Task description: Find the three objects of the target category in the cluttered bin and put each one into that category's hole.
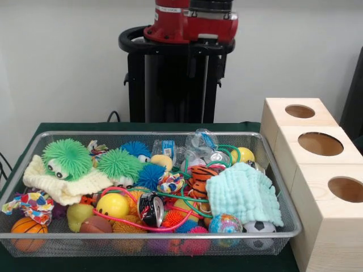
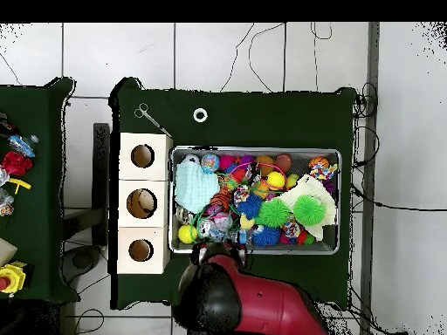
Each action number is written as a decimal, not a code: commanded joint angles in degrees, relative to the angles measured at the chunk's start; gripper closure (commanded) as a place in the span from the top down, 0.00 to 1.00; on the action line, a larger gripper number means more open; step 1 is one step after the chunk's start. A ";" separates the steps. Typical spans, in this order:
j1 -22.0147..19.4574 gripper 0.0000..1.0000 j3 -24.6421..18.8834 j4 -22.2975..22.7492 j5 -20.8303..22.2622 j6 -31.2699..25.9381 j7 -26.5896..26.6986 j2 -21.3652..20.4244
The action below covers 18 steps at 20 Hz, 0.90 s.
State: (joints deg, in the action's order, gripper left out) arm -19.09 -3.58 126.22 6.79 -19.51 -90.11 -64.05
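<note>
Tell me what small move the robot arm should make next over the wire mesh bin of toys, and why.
Probably swing the red and black arm forward over the silver wire mesh bin and stop above the smooth yellow ball. The arm sits drawn back at the bin's edge, and that ball lies uncovered on top, easy to reach. The pictures don't show the target category.

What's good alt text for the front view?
A wire bin on a green table is heaped with toys: green spiky balls, a yellow ball, a mini basketball, a soccer ball and a pale green cloth. Three wooden boxes with round holes stand at its right. The red arm sits drawn back above; its open gripper shows.
</note>
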 commanded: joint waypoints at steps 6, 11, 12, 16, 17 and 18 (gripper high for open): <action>-10.59 1.00 -11.18 -1.32 11.69 1.21 6.83 8.44; -16.38 1.00 -16.43 -4.21 13.98 -1.26 8.61 11.08; -17.02 1.00 -17.19 -5.15 14.16 -2.24 9.14 11.46; -16.82 1.00 -17.88 -10.95 15.55 -5.44 8.51 14.70; -16.29 1.00 -17.68 -12.39 15.94 -5.88 7.94 15.56; -15.79 1.00 -17.62 -13.89 16.31 -6.38 7.61 16.53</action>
State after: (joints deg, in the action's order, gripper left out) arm -34.62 -14.35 122.86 18.78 -18.40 -90.11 -53.84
